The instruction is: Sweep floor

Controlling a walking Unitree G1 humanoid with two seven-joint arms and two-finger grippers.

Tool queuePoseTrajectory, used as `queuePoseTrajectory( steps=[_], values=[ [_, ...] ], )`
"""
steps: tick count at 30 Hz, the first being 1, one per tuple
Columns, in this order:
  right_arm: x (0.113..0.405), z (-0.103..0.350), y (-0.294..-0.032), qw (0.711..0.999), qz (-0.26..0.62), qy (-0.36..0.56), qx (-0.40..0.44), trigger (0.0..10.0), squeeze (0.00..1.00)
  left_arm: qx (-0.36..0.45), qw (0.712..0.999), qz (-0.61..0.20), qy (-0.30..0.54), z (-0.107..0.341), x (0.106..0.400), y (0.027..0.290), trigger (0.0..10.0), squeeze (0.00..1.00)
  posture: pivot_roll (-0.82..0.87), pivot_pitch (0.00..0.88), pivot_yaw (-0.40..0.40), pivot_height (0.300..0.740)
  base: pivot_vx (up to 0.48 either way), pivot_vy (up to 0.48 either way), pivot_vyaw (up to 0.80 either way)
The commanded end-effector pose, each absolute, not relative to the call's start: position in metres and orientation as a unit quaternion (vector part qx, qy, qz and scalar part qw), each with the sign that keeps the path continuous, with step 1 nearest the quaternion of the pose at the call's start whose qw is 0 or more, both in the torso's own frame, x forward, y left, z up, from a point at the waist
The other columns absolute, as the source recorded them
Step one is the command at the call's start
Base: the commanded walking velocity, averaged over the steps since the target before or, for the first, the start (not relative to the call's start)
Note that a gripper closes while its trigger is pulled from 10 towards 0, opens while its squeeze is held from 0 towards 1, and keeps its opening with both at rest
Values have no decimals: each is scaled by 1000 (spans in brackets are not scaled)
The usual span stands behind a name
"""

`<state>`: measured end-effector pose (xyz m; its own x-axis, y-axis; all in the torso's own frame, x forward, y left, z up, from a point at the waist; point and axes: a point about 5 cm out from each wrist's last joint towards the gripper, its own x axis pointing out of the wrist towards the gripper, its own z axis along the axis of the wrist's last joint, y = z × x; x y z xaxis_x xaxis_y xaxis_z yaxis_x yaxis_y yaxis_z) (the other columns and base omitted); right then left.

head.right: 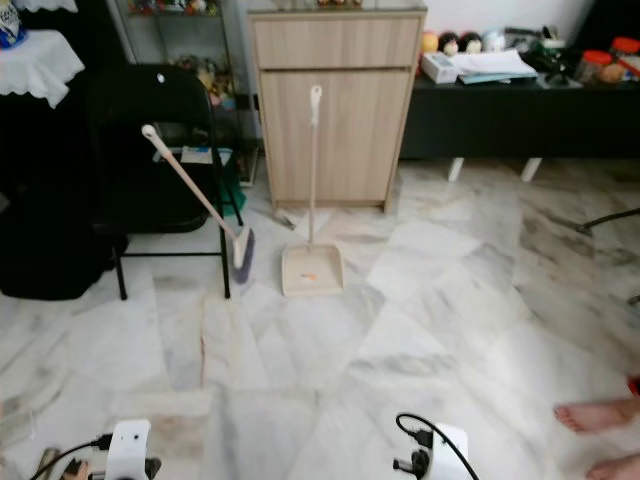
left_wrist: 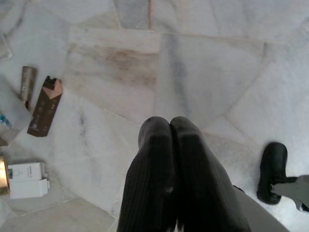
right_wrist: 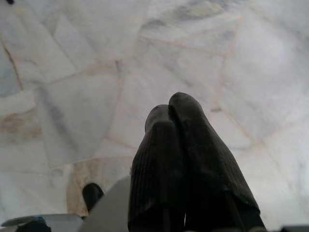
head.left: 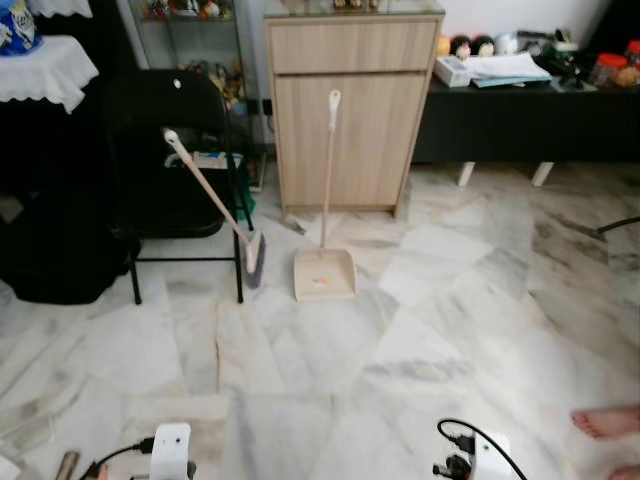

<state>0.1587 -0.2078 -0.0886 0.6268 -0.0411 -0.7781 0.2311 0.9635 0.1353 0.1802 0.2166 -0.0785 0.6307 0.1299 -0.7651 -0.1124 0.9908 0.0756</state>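
A beige broom point(head.left: 213, 199) leans with its handle against a black folding chair point(head.left: 165, 150), its bristles point(head.left: 255, 255) on the marble floor. Just right of it a beige dustpan point(head.left: 324, 273) sits on the floor, its long handle point(head.left: 329, 160) upright against a wooden cabinet point(head.left: 349, 110). Both lie well ahead of me. My left gripper point(left_wrist: 169, 124) hangs low over the floor, fingers pressed together and holding nothing. My right gripper point(right_wrist: 170, 110) hangs the same way, shut and empty. Both wrists point(head.left: 170, 452) point(head.left: 480, 455) show at the bottom edge of the eye views.
A black bag point(head.left: 55, 255) stands left of the chair. A low dark bench point(head.left: 520, 120) with clutter runs along the right wall. A person's bare feet point(head.left: 606, 422) are at the lower right. Small boxes and packets point(left_wrist: 43, 106) lie on the floor by my left side.
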Motion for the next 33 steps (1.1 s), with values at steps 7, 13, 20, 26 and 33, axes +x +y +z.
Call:
queuePoseTrajectory(
  steps=[7,13,20,26,33],
  values=[
    [160,-87,-209,898,-80,418,114,10000,0,10,901,73,429,-79,178,219,10000,0,6,31,5,740,341,0,0],
    [161,-87,-208,899,-78,416,114,10000,0,8,902,72,426,-79,179,218,10000,0,7,30,4,740,345,0,0],
    [163,-86,-208,900,-81,412,116,10000,0,7,903,71,424,-78,181,218,10000,0,7,29,4,740,347,0,0],
    [162,-87,-209,900,-81,412,115,10000,0,6,904,69,422,-77,182,217,10000,0,6,29,4,740,349,0,0],
    [159,-87,-211,898,-85,416,117,10000,0,7,904,67,422,-78,182,216,10000,0,5,30,4,740,342,0,0]
  ],
)
